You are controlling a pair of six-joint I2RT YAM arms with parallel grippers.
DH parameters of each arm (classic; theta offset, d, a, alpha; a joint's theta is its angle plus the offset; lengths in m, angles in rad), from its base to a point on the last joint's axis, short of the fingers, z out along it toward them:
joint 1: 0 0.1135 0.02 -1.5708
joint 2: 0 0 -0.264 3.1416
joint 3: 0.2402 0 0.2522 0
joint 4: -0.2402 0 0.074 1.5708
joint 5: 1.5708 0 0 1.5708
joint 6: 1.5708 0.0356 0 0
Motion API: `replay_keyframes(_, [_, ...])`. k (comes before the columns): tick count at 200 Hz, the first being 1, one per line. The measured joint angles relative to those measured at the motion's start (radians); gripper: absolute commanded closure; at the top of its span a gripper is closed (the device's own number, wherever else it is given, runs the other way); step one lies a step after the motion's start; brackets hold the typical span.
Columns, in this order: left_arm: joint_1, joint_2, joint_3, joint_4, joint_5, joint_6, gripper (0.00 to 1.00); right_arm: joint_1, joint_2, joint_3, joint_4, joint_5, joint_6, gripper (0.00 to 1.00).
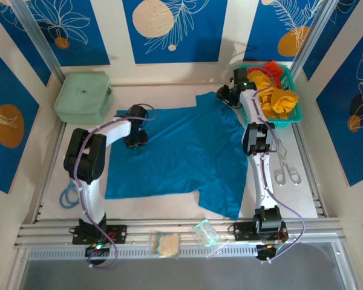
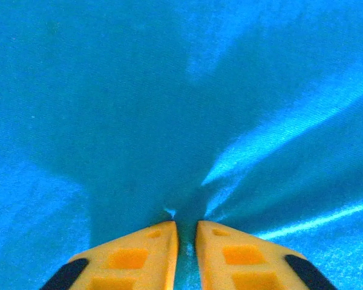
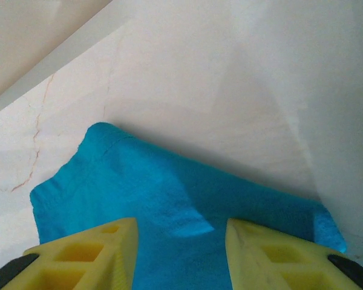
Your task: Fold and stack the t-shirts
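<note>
Lying spread across the middle of the overhead view, the teal-blue t-shirt [image 1: 181, 151] sits flat on the pale table [image 1: 169, 96], one sleeve reaching toward the upper right and the other toward the lower right of the frame.

The left gripper [image 1: 136, 140] is down on the shirt's left edge, a little above the frame's centre line. In the left wrist view its yellow fingers [image 2: 139, 254] stand almost together at the bottom of the frame with a thin slit between them. A small pucker of the blue cloth [image 2: 169, 90] sits right at their tips, and creases run from there toward the right edge. I cannot tell whether the fingers actually pinch that pucker.

The right gripper [image 1: 225, 96] is at the shirt's upper right sleeve. In the right wrist view its fingers [image 3: 97, 254] are clearly spread apart and clamp nothing. The sleeve [image 3: 169, 181] lies on the table [image 3: 199, 90] beneath and beyond them, its hem toward the left of the frame.

In the upper right corner of the overhead view a teal mesh basket [image 1: 295, 116] holds a crumpled yellow-orange t-shirt [image 1: 278, 99] and a red t-shirt [image 1: 273, 67]. A pale green zip case [image 1: 81, 96] rests in the upper left, almost touching the shirt. A pair of scissors [image 1: 285, 172] lies near the right edge, just beside the right arm.
</note>
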Motion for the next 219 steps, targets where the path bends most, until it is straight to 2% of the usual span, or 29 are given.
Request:
replay_keyframes(21, [-0.002, 0.000, 0.010, -0.004, 0.017, 0.006, 0.64, 0.015, -0.015, -0.012, -0.016, 0.034, -0.051, 0.55])
replay_keyframes(43, [-0.009, 0.000, 0.036, -0.032, 0.034, 0.020, 0.51, 0.048, -0.095, -0.095, -0.034, 0.074, -0.153, 0.56])
replay_keyframes(61, [-0.016, -0.003, 0.085, -0.068, 0.038, 0.042, 0.40, 0.096, -0.215, -0.160, -0.037, 0.097, -0.217, 0.56])
replay_keyframes(79, [-0.021, -0.030, 0.133, -0.085, 0.036, 0.066, 0.32, 0.138, -0.399, -0.256, -0.034, 0.120, -0.242, 0.53])
replay_keyframes(117, [-0.023, -0.178, 0.153, -0.103, 0.025, 0.089, 0.29, 0.140, -0.801, -0.571, 0.008, 0.167, -0.246, 0.54])
replay_keyframes(136, [-0.023, -0.245, 0.100, -0.089, 0.021, 0.090, 0.30, 0.112, -0.901, -0.735, 0.027, 0.177, -0.235, 0.63])
replay_keyframes(150, [-0.022, -0.281, 0.026, -0.084, 0.021, 0.088, 0.30, 0.092, -0.887, -0.790, 0.021, 0.179, -0.232, 0.70])
replay_keyframes(173, [-0.022, -0.290, -0.082, -0.083, 0.021, 0.085, 0.31, 0.079, -0.749, -0.759, -0.003, 0.183, -0.261, 0.72])
replay_keyframes(192, [-0.022, -0.290, -0.140, -0.084, 0.021, 0.078, 0.31, 0.082, -0.585, -0.631, -0.052, 0.209, -0.296, 0.72])
replay_keyframes(219, [-0.022, -0.295, -0.154, -0.081, 0.019, 0.070, 0.31, 0.084, -0.362, -0.346, -0.145, 0.264, -0.341, 0.70])
